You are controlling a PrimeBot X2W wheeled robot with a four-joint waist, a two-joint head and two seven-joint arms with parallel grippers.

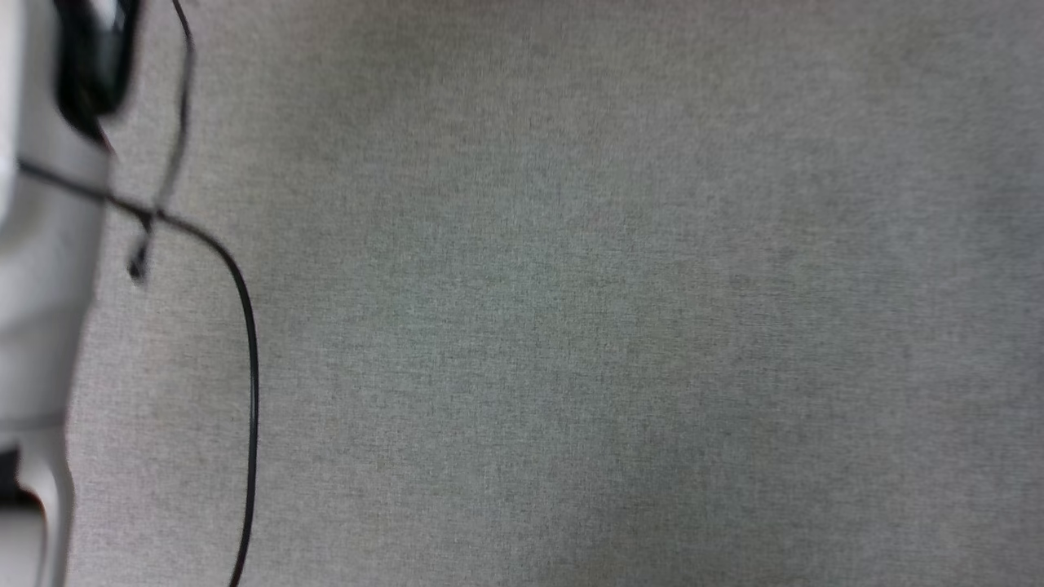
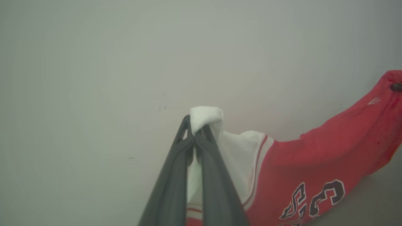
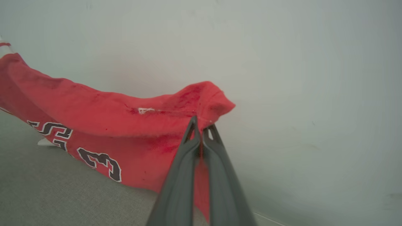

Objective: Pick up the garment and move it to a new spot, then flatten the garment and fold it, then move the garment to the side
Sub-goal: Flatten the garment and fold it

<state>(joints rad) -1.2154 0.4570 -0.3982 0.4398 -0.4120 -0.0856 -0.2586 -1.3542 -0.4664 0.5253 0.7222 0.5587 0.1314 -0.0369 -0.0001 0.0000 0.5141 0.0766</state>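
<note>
The left gripper (image 2: 195, 133) is clamped on the white sleeve (image 2: 205, 114) of the garment (image 2: 317, 157). The right gripper (image 3: 201, 129) pinches a red corner near the small white mark (image 3: 145, 110). The garment hangs stretched btw. the two, before a pale wall (image 2: 94, 62). Its lower edge perhaps touches the grey cloth surface (image 3: 47, 188), but the pic. is too blurred to be sure. Head view, left side: a pale forearm (image 1: 41, 285) w/ a black cable (image 1: 249, 350).
</note>
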